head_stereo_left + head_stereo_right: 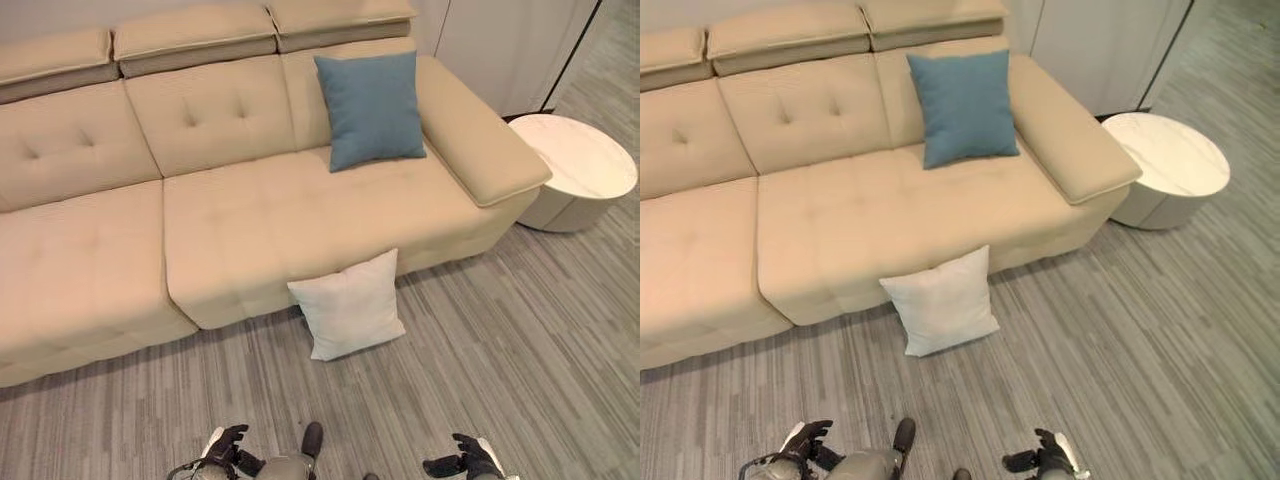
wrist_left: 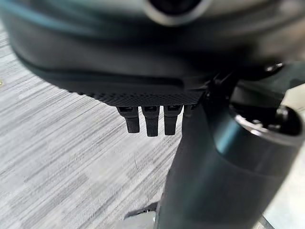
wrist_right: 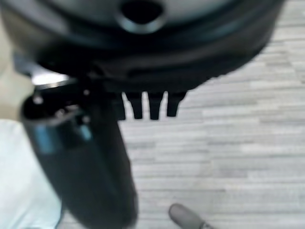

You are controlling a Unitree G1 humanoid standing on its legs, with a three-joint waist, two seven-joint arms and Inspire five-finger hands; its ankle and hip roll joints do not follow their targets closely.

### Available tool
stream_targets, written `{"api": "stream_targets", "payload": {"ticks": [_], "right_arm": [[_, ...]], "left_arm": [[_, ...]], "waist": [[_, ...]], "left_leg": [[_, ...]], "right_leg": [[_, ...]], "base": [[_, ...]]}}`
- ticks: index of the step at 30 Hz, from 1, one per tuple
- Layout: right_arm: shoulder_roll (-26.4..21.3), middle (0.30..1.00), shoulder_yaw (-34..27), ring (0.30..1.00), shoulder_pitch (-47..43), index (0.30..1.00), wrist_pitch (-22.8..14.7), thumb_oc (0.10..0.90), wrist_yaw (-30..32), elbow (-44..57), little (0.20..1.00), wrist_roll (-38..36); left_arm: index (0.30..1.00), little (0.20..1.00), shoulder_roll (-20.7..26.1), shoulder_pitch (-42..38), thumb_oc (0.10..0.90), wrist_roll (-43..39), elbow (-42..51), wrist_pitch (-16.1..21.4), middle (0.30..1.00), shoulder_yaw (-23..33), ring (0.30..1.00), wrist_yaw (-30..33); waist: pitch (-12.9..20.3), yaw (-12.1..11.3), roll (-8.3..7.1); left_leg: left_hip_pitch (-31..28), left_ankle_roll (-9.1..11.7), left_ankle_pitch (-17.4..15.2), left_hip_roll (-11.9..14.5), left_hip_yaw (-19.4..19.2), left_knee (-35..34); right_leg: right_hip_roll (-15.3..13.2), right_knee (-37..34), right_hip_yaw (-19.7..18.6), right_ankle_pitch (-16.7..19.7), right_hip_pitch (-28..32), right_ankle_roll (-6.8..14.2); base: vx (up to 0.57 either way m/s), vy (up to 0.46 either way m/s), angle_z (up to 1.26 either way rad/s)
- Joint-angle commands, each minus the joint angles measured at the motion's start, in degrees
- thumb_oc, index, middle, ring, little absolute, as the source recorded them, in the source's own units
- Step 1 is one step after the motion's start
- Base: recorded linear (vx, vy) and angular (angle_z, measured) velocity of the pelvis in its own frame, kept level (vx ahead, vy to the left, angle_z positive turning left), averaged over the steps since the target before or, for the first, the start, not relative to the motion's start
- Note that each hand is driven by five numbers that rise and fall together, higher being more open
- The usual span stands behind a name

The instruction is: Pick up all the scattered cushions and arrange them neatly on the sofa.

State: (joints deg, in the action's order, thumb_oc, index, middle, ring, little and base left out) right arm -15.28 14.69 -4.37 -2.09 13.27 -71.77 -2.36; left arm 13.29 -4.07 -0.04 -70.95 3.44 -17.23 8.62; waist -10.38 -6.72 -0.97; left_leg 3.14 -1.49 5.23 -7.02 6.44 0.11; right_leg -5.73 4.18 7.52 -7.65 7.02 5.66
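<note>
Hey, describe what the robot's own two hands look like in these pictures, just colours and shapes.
Both are dark, nearly black. The left hand and right hand each show slim segmented fingers and a white patch beside them. Close up, the right hand's fingers are short blocky black tips in a row beside a thick glossy dark thumb; the left hand's fingers look alike.

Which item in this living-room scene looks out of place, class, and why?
The white cushion sits on the floor, leaning against the sofa front, while the blue cushion stands properly against the backrest.
</note>
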Motion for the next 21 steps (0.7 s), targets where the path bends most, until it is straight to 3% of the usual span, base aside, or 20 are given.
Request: {"api": "stream_targets", "payload": {"ticks": [1, 2, 4, 6, 7, 8, 9, 12, 14, 15, 16, 18, 20, 21], "right_arm": [[-3.2, 0.900, 0.1, 0.900, -0.1, 0.900, -0.5, 0.800, 0.1, 2.4, 0.900, 1.9], [-3.1, 0.900, 0.0, 0.900, -0.4, 0.900, -0.5, 0.800, 0.0, 2.7, 0.900, 1.7], [-3.1, 0.900, 0.0, 0.900, -0.4, 0.900, -0.6, 0.800, 0.0, 2.9, 0.900, 1.7], [-3.1, 0.900, 0.0, 0.900, -0.7, 0.900, -0.5, 0.800, 0.1, 3.1, 0.900, 1.7], [-3.4, 0.900, 0.1, 0.900, -1.2, 0.900, -0.3, 0.800, 0.0, 3.1, 0.900, 1.8], [-3.4, 0.900, 0.1, 0.900, -1.2, 0.900, -0.3, 0.800, 0.0, 3.1, 0.900, 1.7], [-3.5, 0.900, 0.2, 0.900, -1.5, 0.900, -0.1, 0.800, -0.2, 3.3, 0.900, 1.8], [-3.5, 0.900, 0.3, 0.900, -1.5, 0.900, 0.2, 0.800, -0.3, 3.4, 0.900, 2.0], [-3.4, 0.900, 0.4, 0.900, -1.3, 0.900, 0.2, 0.800, -0.4, 3.3, 0.900, 2.3], [-3.3, 0.900, 0.4, 0.900, -1.2, 0.900, 0.2, 0.800, -0.5, 3.2, 0.900, 2.4], [-2.9, 0.900, 1.0, 0.900, -1.4, 0.900, 0.0, 0.800, -0.4, 3.0, 0.900, 2.2], [-3.0, 0.900, 1.2, 0.900, -2.2, 0.900, -0.6, 0.800, 0.0, 3.3, 0.900, 0.9], [-3.2, 0.900, 1.1, 0.900, -2.4, 0.900, -0.7, 0.800, 0.1, 3.4, 0.900, 0.4], [-3.7, 0.900, 0.7, 0.900, -2.3, 0.900, -1.2, 0.800, 0.5, 3.6, 0.900, -0.4]], "left_arm": [[0.900, 0.900, 0.0, 0.3, 0.800, -2.0, -1.0, 0.7, 0.900, 2.0, 0.900, -0.3], [0.900, 0.900, 0.5, 0.6, 0.800, -2.2, -1.2, 0.7, 0.900, 2.4, 0.900, 0.0], [0.900, 0.900, 0.6, 0.9, 0.800, -2.2, -1.3, 0.7, 0.900, 2.6, 0.900, 0.1], [0.900, 0.900, 0.7, 1.0, 0.800, -2.4, -1.4, 0.8, 0.900, 3.0, 0.900, 0.1], [0.900, 0.900, 0.7, 0.8, 0.800, -2.2, -1.6, 1.0, 0.900, 2.9, 0.900, 0.3], [0.900, 0.900, 0.7, 0.8, 0.800, -2.2, -1.6, 1.1, 0.900, 2.9, 0.900, 0.3], [0.900, 0.900, 0.6, 0.6, 0.800, -2.1, -1.7, 1.3, 0.900, 3.0, 0.900, 0.8], [0.900, 0.900, 0.7, 0.4, 0.800, -2.0, -1.7, 1.7, 0.900, 2.9, 0.900, 1.5], [0.900, 0.900, 0.8, 0.3, 0.800, -2.4, -1.7, 1.8, 0.900, 3.2, 0.900, 1.5], [0.900, 0.900, 0.9, 0.3, 0.800, -2.4, -1.8, 1.7, 0.900, 3.3, 0.900, 1.5], [0.900, 0.900, 0.7, 0.2, 0.800, -2.3, -2.0, 1.8, 0.900, 3.0, 0.900, 1.9], [0.900, 0.900, 0.3, -0.7, 0.800, -2.4, -1.4, 2.0, 0.900, 2.2, 0.900, 2.0], [0.900, 0.900, 0.1, -1.1, 0.800, -2.4, -1.1, 2.0, 0.900, 1.9, 0.900, 1.9], [0.900, 0.900, -0.2, -1.9, 0.800, -3.1, -0.1, 2.0, 0.900, 1.2, 0.900, 1.8]], "waist": [[0.4, -2.5, 1.82], [-0.2, -2.1, 2.41], [-0.2, -2.0, 2.53], [0.1, -2.2, 2.92], [0.4, -2.1, 3.17], [0.4, -2.1, 3.25], [0.6, -1.5, 2.92], [0.4, -1.0, 2.65], [0.5, -1.4, 1.78], [0.8, -1.7, 0.99], [1.3, -1.9, 0.62], [1.3, -1.4, 0.27], [1.1, -1.0, 0.25], [0.2, -0.3, -0.25]], "left_leg": [[-0.5, -1.7, -9.2, -0.4, 3.2, 6.7], [-1.6, -2.7, -10.1, -0.2, 3.6, 7.0], [-2.6, -2.8, -10.7, 0.0, 4.0, 6.5], [-3.5, -2.5, -11.2, 1.0, 4.3, 5.4], [-4.5, -1.7, -11.6, 2.2, 4.9, 4.1], [-4.6, -1.7, -11.6, 2.3, 4.9, 4.0], [-5.8, -0.9, -12.3, 2.8, 6.1, 3.2], [-7.9, 0.2, -13.3, 4.1, 7.3, 2.1], [-9.2, 1.3, -14.1, 5.6, 7.6, 1.8], [-9.7, 2.0, -14.4, 6.5, 7.7, 1.5], [-9.5, 3.4, -13.6, 9.2, 8.6, 1.8], [-7.0, 4.9, -10.3, 11.3, 9.4, 4.5], [-5.5, 5.1, -9.6, 11.5, 9.5, 6.2], [-2.1, 5.3, -7.8, 12.1, 7.2, 10.5]], "right_leg": [[2.3, 17.5, 1.4, 6.2, -10.5, 1.5], [0.4, 22.9, 1.9, 8.6, -14.0, 2.5], [-0.6, 22.8, 2.2, 8.4, -14.7, 2.1], [-2.9, 18.2, 3.3, 7.4, -14.9, 1.3], [-4.9, 12.7, 2.4, 8.2, -16.0, 1.3], [-4.8, 12.5, 2.4, 8.2, -15.8, 1.2], [-6.4, 6.3, -0.8, 10.9, -17.2, 2.3], [-7.3, 2.8, -3.3, 13.4, -17.5, 3.4], [-8.0, 2.0, -2.3, 14.3, -17.0, 4.2], [-8.2, 0.5, -1.2, 14.2, -15.6, 4.3], [-6.4, 0.6, -0.8, 13.1, -14.5, 3.6], [-4.1, -0.1, -0.2, 11.8, -13.7, 2.5], [-3.6, -0.8, 0.2, 11.3, -13.1, 2.0], [-2.6, -1.9, 1.5, 9.8, -11.1, 0.6]], "base": [[0.07, 0.059, -0.30], [0.04, 0.030, -0.21], [0.09, -0.034, 0.12], [0.17, -0.175, 0.10], [0.16, -0.207, -0.06], [0.25, -0.324, -0.06], [0.15, -0.183, -0.04], [0.20, -0.282, 0.02], [0.21, -0.368, 0.14], [0.26, -0.567, 0.03], [0.21, -0.535, 0.02], [0.11, -0.460, 0.41], [0.01, -0.255, 0.48], [-0.02, -0.195, 0.13]]}}
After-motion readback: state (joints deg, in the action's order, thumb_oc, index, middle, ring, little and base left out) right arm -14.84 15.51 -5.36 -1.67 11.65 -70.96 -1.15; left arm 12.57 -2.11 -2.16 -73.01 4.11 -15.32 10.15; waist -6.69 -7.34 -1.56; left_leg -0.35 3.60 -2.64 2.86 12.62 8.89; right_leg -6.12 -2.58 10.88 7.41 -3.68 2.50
